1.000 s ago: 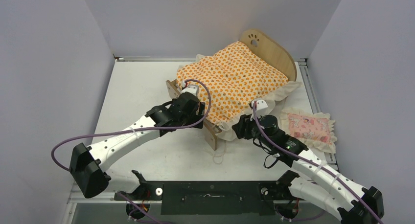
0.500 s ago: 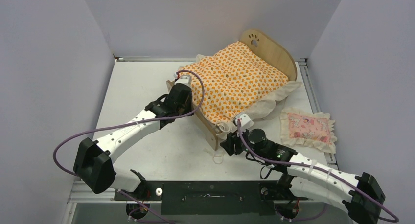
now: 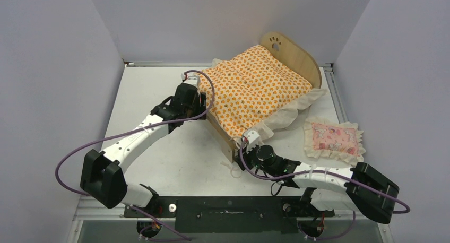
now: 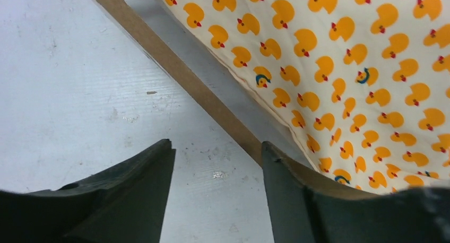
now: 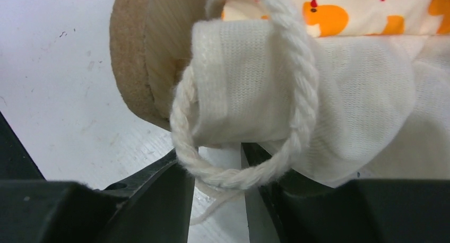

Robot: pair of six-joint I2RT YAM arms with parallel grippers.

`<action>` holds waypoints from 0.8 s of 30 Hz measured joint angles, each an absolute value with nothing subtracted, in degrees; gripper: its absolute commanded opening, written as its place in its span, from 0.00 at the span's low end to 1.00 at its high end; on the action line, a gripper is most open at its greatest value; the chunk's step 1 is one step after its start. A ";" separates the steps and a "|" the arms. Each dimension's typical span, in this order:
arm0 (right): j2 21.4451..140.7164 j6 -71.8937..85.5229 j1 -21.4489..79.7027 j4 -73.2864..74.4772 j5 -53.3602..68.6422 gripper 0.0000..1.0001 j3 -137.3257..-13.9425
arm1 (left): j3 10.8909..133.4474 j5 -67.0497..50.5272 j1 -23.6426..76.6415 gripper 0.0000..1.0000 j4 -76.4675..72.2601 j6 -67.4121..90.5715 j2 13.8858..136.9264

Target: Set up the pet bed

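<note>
The pet bed (image 3: 291,53), plywood with a paw-print headboard, stands at the back right. The orange-patterned mattress (image 3: 254,86) covers it, so the striped base is hidden. My left gripper (image 3: 200,101) is open at the bed's footboard. Its right finger sits against the footboard below the mattress (image 4: 345,68). My right gripper (image 3: 240,157) is at the bed's near foot corner (image 5: 143,52). Its jaws stand a narrow gap apart, under the mattress's white ruffle (image 5: 361,105) and a white cord loop (image 5: 300,78). I see no grip on either.
The small pink frilled pillow (image 3: 331,138) lies on the table right of the bed. A loose end of cord (image 3: 236,171) trails on the table near the foot corner. Walls close in the table at back and both sides.
My left gripper has moved back along the bed's footboard. My right gripper has moved down and toward the front left, to the bed's near foot corner.
</note>
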State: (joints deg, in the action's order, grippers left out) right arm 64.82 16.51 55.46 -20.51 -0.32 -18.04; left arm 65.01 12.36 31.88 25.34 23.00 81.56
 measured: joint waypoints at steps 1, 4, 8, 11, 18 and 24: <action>66.15 16.40 56.05 -22.33 -0.40 0.34 -18.06 | 64.97 12.25 31.90 0.65 26.09 23.51 80.82; 70.85 16.05 57.30 -25.30 -0.73 0.34 -19.64 | 64.47 12.27 31.86 0.70 27.81 24.56 77.21; 79.59 15.62 58.43 -27.81 -1.15 0.34 -25.74 | 63.92 12.19 31.79 0.73 29.19 25.78 72.58; 85.41 15.57 58.98 -30.85 -1.61 0.36 -29.78 | 63.00 11.70 31.77 0.74 29.36 26.85 71.22; 88.82 13.43 58.98 -32.77 -4.03 0.39 -32.03 | 60.29 11.00 31.77 0.75 30.44 28.36 71.33; 88.90 9.23 58.72 -32.03 -6.79 0.39 -32.03 | 59.51 10.68 31.77 0.75 30.70 28.47 71.22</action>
